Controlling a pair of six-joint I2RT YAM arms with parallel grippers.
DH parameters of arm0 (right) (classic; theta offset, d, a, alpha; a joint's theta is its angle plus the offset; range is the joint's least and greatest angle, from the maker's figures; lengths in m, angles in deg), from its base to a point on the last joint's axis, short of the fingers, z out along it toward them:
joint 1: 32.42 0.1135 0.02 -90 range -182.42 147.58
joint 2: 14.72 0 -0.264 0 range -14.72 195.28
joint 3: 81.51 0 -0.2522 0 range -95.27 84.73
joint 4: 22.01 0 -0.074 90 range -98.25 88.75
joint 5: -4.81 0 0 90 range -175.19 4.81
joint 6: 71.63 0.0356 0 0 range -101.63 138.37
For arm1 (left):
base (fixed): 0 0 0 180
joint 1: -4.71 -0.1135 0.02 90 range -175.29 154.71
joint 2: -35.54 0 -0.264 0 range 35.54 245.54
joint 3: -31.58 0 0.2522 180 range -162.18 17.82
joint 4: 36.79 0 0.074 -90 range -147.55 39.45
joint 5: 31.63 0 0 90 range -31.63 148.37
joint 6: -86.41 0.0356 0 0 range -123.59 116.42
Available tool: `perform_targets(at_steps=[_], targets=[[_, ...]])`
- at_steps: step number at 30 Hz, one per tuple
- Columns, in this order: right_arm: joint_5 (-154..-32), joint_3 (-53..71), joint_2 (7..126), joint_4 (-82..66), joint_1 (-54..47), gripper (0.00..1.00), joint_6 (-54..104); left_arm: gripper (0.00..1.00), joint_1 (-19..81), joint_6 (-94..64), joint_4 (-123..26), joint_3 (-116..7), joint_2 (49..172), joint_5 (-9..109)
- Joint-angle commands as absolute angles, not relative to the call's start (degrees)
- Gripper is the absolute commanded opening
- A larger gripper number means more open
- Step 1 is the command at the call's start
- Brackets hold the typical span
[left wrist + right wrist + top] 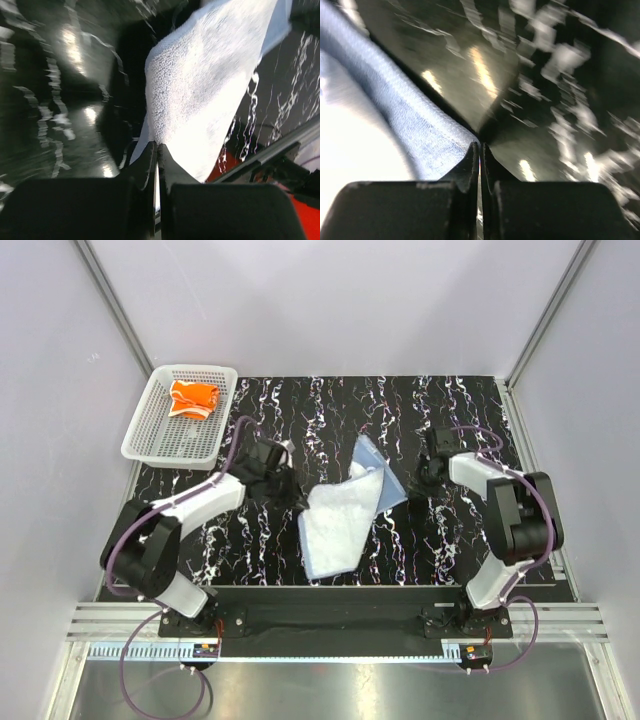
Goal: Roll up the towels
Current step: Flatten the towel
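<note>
Towels: I count two
orange towel (193, 398): in mesh basket (150, 432)
light blue towel (340, 520): right of basket
left fingers (144, 165), right fingers (493, 165): pinching it

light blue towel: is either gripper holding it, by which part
The left gripper pinches the light blue towel at its left edge; the right gripper seems shut on its hemmed right corner.

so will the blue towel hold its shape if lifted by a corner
Probably not: the light blue towel lies creased and folded over itself, so it looks floppy. Its looped pile likely grips rather than slips. Thin, so probably light.
</note>
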State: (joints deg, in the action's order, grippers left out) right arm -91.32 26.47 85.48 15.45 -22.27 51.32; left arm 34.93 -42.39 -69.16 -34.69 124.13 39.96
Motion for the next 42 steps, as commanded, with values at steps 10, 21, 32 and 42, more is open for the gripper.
perform_targets(at_steps=[10,21,32,42], targets=[[-89.24,37.44,64.48,24.87,-23.46,0.00,56.69,0.13,31.78,-33.38,-90.71,-43.09,113.59,77.40],[-88.09,39.55,54.10,33.14,-23.46,0.00,58.01,0.91,29.76,-36.54,-96.33,-49.07,122.91,82.99],[-85.10,43.33,44.53,38.07,-23.46,0.00,62.75,0.91,32.83,-40.33,-85.36,-34.92,116.48,67.70],[-85.54,44.48,36.96,42.19,-23.46,0.00,67.42,0.91,30.82,-35.40,-79.73,-42.47,132.20,60.93]])
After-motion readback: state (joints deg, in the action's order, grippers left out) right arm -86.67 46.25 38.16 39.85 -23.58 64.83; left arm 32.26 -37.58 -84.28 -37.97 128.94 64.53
